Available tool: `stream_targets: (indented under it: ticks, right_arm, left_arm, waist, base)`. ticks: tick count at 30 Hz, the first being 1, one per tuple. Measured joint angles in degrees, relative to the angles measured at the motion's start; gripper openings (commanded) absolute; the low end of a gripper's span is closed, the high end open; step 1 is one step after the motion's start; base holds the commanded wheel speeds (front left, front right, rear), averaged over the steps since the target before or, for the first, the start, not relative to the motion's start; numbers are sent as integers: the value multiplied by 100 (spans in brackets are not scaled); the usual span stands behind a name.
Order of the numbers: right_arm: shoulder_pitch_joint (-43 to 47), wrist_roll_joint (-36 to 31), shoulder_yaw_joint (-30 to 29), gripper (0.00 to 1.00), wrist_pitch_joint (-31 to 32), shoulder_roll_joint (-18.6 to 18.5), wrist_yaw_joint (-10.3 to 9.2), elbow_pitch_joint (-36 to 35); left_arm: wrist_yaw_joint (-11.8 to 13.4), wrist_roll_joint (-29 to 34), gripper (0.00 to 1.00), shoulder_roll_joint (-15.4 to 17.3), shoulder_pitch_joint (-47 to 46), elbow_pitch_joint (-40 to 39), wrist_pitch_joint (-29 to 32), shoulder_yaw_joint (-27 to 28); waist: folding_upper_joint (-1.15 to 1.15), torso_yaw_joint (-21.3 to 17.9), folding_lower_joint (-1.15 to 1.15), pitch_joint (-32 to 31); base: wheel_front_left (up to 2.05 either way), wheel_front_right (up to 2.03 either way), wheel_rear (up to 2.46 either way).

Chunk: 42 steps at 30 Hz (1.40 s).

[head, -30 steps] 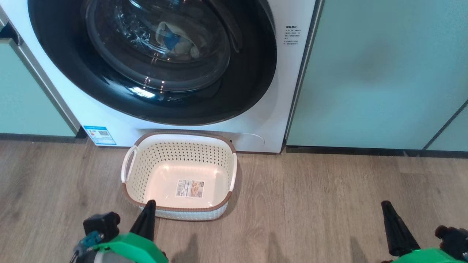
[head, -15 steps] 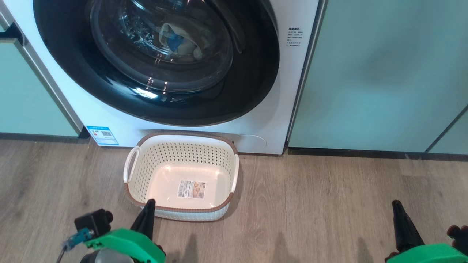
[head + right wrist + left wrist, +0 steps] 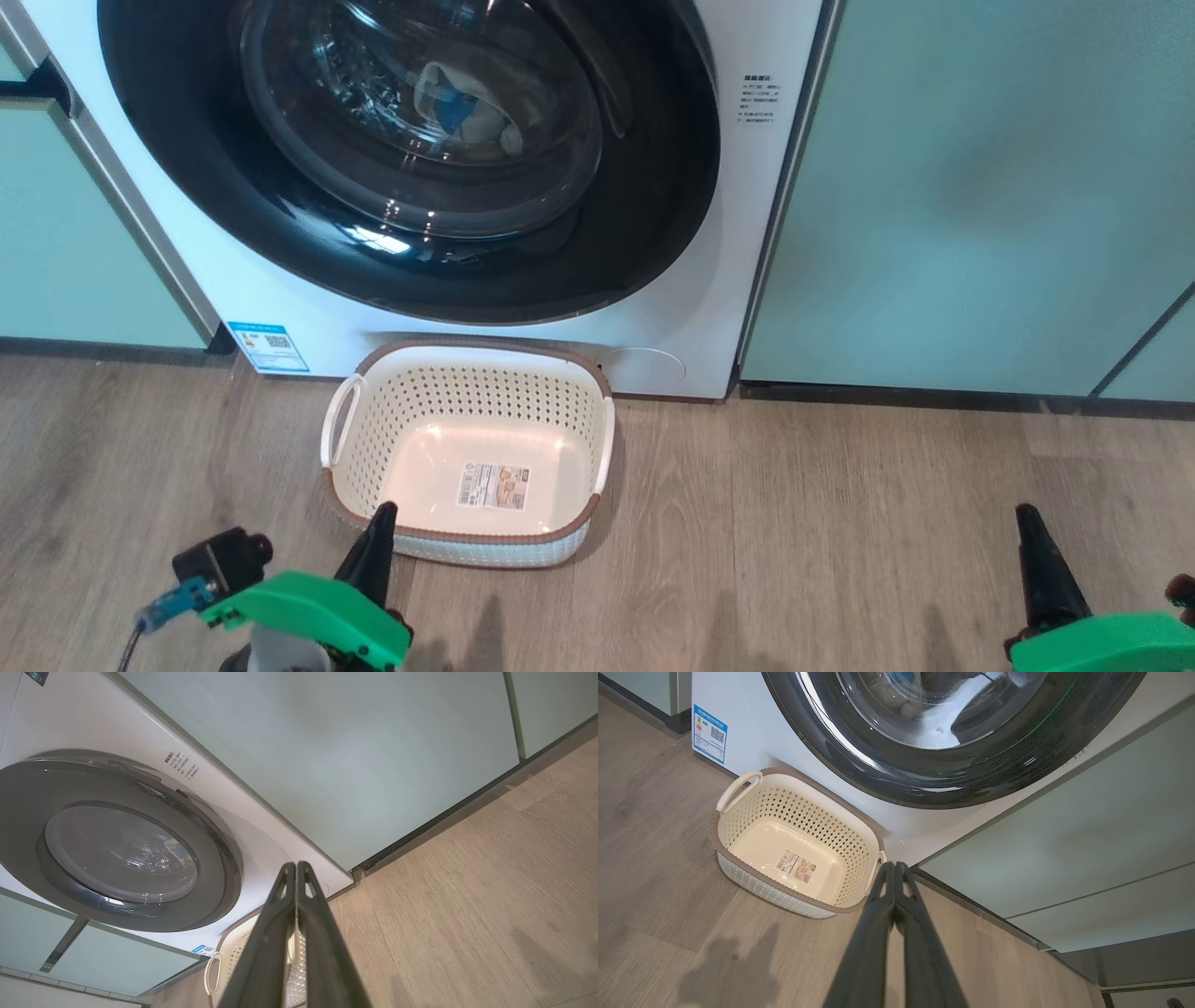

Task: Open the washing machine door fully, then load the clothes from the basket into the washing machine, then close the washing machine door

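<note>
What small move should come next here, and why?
Probably just park both arms, since the job looks finished. The washing machine door looks shut, the clothes lie behind its glass, the basket is empty, and the left gripper and right gripper are shut on nothing.

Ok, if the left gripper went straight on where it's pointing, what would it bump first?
Probably the basket: the left gripper, jaws shut, aims near its right handle. If it passes over that, the white front of the washer comes next. Depth is hard to judge.
</note>
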Motion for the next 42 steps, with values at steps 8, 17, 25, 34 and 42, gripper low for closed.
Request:
stream_targets:
  ticks: [8, 17, 25, 34, 42]
  right_arm:
    - [-96, 449, -48, 0, 85, -3, -1, 46]
    - [-135, 1035, -143, 0, 183, -7, -1, 111]
    - [-223, 1547, -208, 0, 285, -8, -1, 165]
    - [-273, 2129, -294, 0, 391, -9, -1, 225]
    - [-354, 2632, -378, 0, 489, -9, -1, 281]
  left_arm:
    - [-89, -431, 0, -29, -64, 98, 92, 103]
    - [-224, -976, 0, -90, -144, 185, 196, 178]
    - [-342, -1466, 0, -137, -193, 296, 276, 300]
    - [-477, -2013, 0, -179, -309, 374, 350, 417]
    - [-581, -2486, 0, -221, -347, 487, 452, 497]
  waist:
    - [0, 25, 0, -18]
    - [0, 56, 0, -41]
    - [0, 84, 0, -61]
    - [0, 116, 0, -84]
    - [0, 145, 0, -105]
  base:
    - [0, 0, 0]
    - [0, 0, 0]
    - [0, 0, 0]
    - [0, 0, 0]
    - [0, 0, 0]
